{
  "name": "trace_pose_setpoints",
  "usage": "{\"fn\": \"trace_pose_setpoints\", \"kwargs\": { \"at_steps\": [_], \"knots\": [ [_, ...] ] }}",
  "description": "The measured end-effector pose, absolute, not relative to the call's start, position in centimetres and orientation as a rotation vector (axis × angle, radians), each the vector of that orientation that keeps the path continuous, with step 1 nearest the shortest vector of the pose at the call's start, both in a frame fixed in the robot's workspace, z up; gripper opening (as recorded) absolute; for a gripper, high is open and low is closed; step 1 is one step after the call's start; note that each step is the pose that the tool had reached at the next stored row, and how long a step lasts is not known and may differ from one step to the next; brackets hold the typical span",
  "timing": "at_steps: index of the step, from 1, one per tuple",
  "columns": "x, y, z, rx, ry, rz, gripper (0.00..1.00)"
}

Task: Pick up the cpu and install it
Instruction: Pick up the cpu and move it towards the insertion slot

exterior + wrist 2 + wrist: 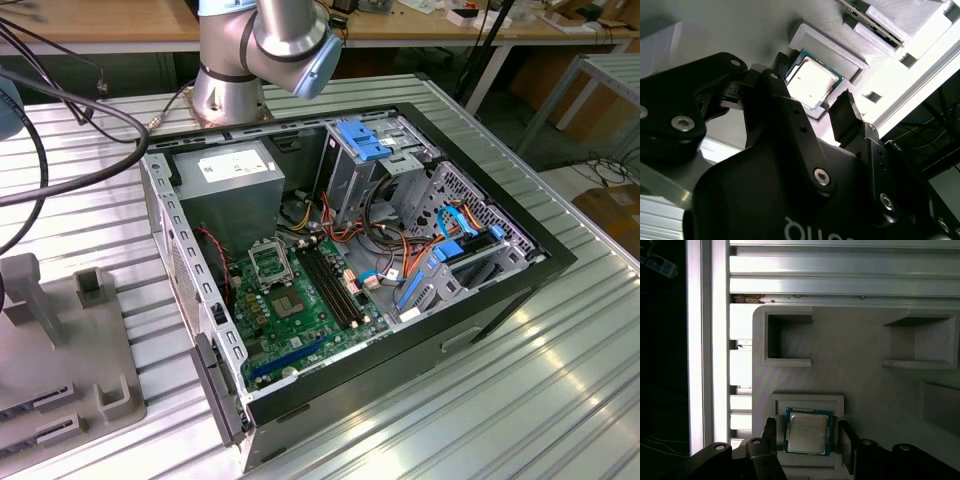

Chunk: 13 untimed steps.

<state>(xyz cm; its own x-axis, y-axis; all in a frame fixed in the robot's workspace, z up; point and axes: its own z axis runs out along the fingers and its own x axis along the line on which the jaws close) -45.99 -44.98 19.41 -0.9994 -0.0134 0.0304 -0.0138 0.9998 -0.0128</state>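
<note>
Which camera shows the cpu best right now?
The first wrist view: the cpu faces the camera squarely, its whole metal face visible in the grey holder. The second wrist view shows it at a slant between the gripper fingers.

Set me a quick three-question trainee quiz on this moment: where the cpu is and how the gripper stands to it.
1. Multiple choice: where does the cpu lie? A) in a recess of the grey holder; B) on the green board; C) on the bare table slats.
2. True or false: the gripper straddles the cpu, jaws open, with one finger on each side.
3. Fill in: in the exterior view, the computer case lies with its side panel ___.
Key: 1 A; 2 true; 3 off.
</note>
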Motion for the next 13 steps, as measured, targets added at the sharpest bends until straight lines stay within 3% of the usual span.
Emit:
{"fn": "trace_pose_setpoints", "kwargs": {
  "at_steps": [2,3,13],
  "knots": [
    [-45.99,-44.98,19.4,0.021,-3.111,0.02,0.59],
    [-45.99,-44.98,19.4,0.02,-3.111,0.02,0.52],
    [-45.99,-44.98,19.32,0.02,-3.111,0.02,0.52]
  ]
}}
